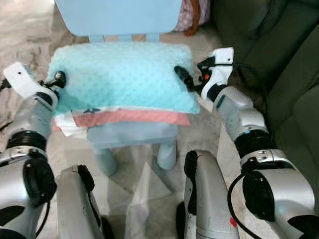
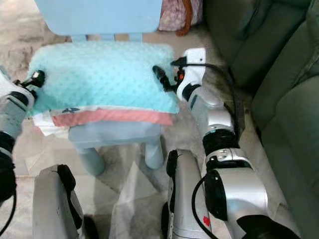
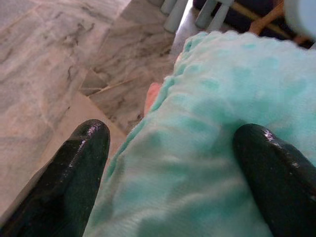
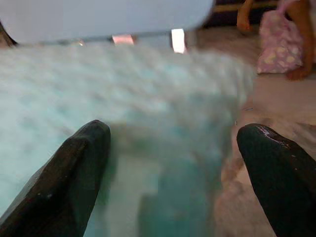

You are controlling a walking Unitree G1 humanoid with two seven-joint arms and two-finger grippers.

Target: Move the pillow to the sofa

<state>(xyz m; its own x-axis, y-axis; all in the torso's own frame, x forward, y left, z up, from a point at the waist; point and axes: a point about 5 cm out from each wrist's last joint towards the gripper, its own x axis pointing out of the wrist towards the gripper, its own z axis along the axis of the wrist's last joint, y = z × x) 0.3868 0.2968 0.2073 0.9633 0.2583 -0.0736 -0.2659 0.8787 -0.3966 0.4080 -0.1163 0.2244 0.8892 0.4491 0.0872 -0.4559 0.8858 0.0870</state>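
A turquoise dotted pillow (image 1: 122,74) with a coral-pink border lies flat on the seat of a small light-blue chair (image 1: 132,135). My left gripper (image 1: 57,79) is at the pillow's left edge and is open, with the pillow's corner (image 3: 197,148) between its black fingers (image 3: 74,173). My right gripper (image 1: 183,78) is at the pillow's right edge, also open, and the pillow's side (image 4: 163,148) lies between its spread fingers (image 4: 276,173). The dark green sofa (image 1: 279,55) stands immediately to the right.
The chair's backrest (image 1: 119,15) rises behind the pillow. A person in pink patterned clothes (image 1: 192,15) sits on the marble floor (image 1: 25,30) by the sofa's corner. A narrow strip of floor separates the chair from the sofa.
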